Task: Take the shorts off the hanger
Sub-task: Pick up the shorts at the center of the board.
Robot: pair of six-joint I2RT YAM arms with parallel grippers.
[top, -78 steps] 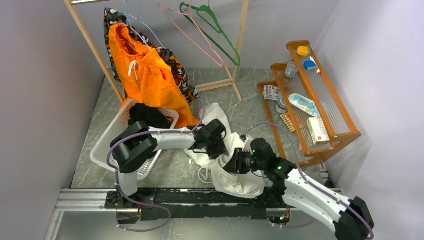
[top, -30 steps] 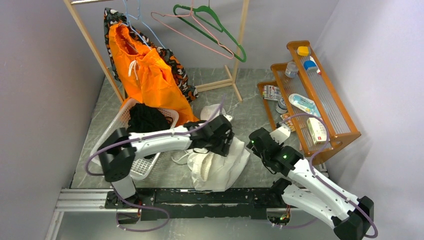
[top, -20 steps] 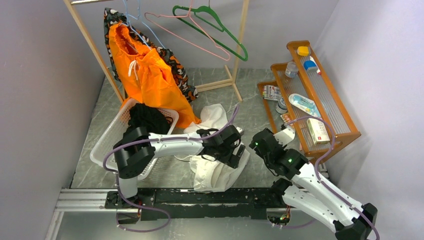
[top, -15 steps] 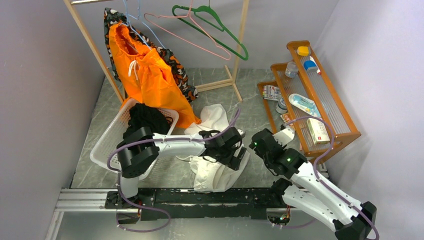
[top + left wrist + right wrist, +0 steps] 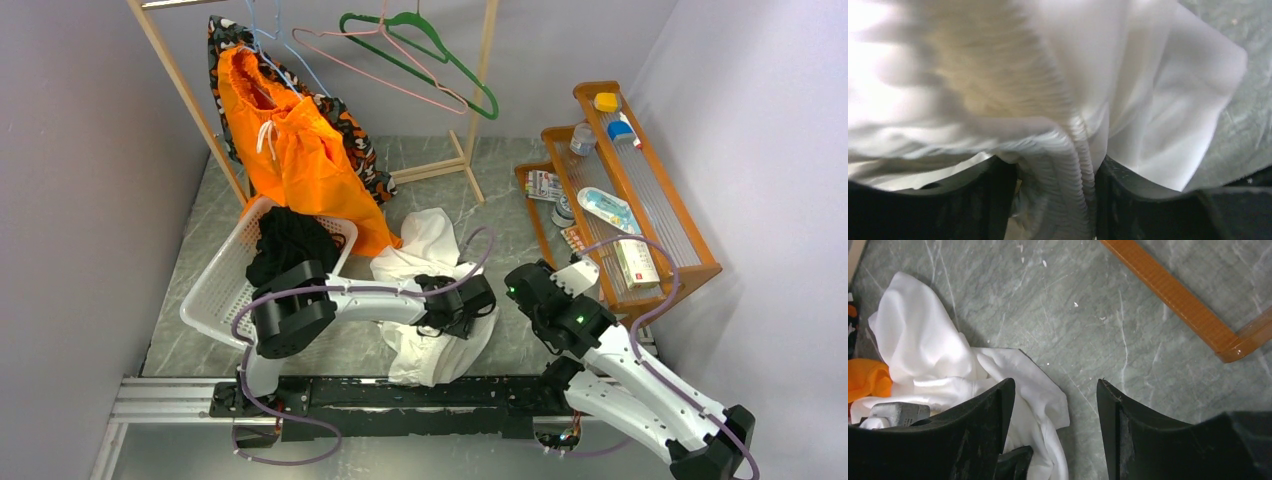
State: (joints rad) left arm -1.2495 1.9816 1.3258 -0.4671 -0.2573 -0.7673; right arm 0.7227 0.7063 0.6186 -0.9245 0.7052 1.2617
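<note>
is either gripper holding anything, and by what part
Left gripper is still closing on the white garment at its gathered elastic band; right gripper is open, holding nothing.

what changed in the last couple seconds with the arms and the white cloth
The right claw left the white cloth and pulled back toward the shelf, open and empty. The left claw moved slightly nearer the bases; the cloth's waistband now lies between its fingers. The orange shorts stayed hanging on the rack, untouched.
</note>
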